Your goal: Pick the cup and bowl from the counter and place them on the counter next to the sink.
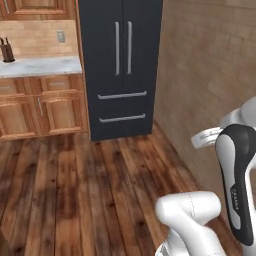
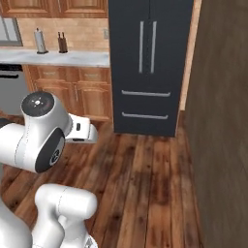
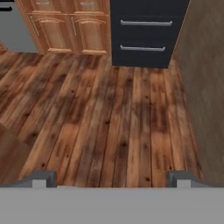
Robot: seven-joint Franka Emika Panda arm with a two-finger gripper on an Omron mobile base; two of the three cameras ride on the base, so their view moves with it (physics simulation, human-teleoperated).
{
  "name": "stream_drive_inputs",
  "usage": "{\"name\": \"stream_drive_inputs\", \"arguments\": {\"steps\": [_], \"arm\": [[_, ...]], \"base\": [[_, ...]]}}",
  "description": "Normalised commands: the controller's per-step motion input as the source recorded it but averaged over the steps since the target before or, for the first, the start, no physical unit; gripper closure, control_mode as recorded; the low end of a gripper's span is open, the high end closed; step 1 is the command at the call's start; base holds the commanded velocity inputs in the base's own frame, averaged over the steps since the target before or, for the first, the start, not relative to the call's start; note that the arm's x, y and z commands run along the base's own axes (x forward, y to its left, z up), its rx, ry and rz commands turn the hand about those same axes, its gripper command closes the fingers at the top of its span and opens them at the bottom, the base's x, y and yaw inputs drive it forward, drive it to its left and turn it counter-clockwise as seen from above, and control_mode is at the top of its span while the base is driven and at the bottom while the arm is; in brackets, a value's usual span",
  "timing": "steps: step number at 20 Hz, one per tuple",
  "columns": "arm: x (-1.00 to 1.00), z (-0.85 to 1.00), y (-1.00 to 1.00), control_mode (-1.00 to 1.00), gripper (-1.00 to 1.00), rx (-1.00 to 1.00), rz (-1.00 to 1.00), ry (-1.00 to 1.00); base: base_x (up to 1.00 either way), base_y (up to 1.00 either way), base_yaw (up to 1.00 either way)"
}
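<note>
- The two-finger gripper [image 3: 112,178] hangs empty with its dark fingertips [image 3: 43,178] spread wide apart over bare floor; nothing sits between them
- The green cup, the bowl and the sink cannot be placed from here; the only stretch of the white marble countertop with grey veins [image 2: 72,58] lies well ahead and to the left of the gripper, and no cup or bowl can be made out on it
- Main risk, as I judge it: the base drives on without the targets located, so the arm reaches at the wrong stretch of counter
- A second risk: the folded white arm swings wide while turning; the brown wall [image 2: 223,145] stands close on the gripper's right and could be clipped
- The tall dark double-door refrigerator with silver handles [image 2: 147,68] stands straight ahead, well apart; a forward drive would end against it
- Brown wooden cabinet fronts [image 3: 72,30] sit ahead-left; beside them a grey appliance panel [image 3: 15,30]
- A dark knife block [image 2: 62,42] and a paper towel roll on a stand [image 2: 40,40] rest on the countertop; a low reach there could topple them
- The dark wooden plank floor [image 3: 109,113] beneath the gripper holds no obstacle
</note>
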Motion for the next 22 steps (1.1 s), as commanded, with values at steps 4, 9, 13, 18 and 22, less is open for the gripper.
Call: {"name": "stream_drive_inputs", "arguments": {"steps": [4,9,13,18,22], "arm": [[0.00,0.00,0.00,1.00,-1.00,0.00,0.00,0.00],[0.00,0.00,0.00,1.00,-1.00,0.00,0.00,0.00],[0.00,0.00,0.00,1.00,-1.00,0.00,0.00,0.00],[0.00,0.00,0.00,1.00,-1.00,0.00,0.00,0.00],[0.00,0.00,0.00,1.00,-1.00,0.00,0.00,0.00]], "base": [[1.00,0.24,-0.20],[1.00,0.29,-0.17],[1.00,0.33,-0.17],[1.00,0.37,-0.15],[1.00,0.38,-0.13]]}}
